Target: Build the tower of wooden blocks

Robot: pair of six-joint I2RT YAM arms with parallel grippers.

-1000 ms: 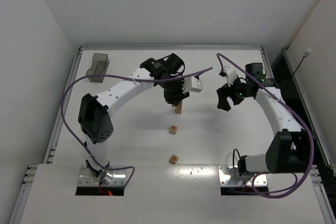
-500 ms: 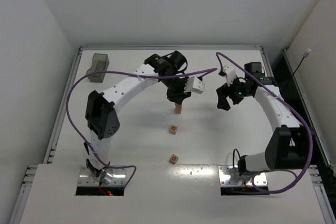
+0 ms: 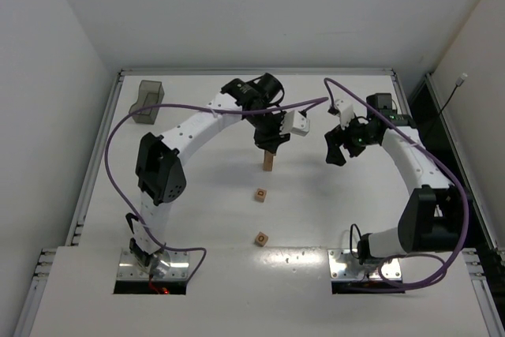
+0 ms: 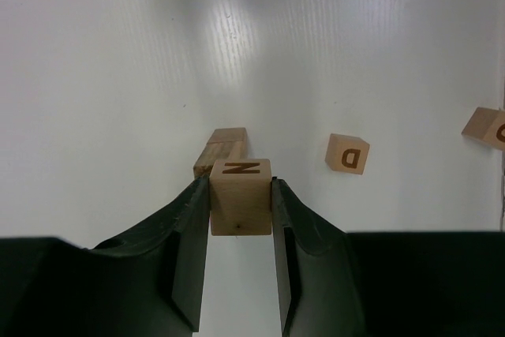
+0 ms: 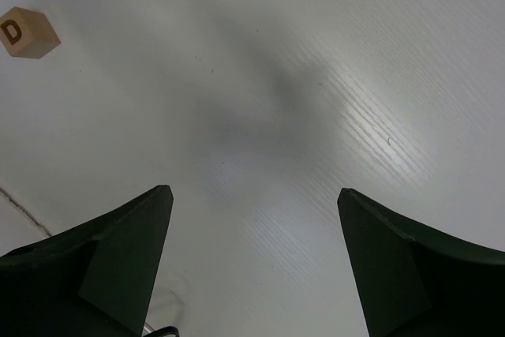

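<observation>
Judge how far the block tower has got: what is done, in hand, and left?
Done: a short tower stands upright. In hand: the left gripper is shut on the N block at its top, not yet released. Left: two loose blocks lie apart from it; the right gripper is open and empty.

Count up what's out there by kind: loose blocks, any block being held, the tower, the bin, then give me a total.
Loose wood blocks: 2
Wood block held in the left gripper: 1
Tower, block count unclear: 1
Grey bin: 1
Total: 5
</observation>
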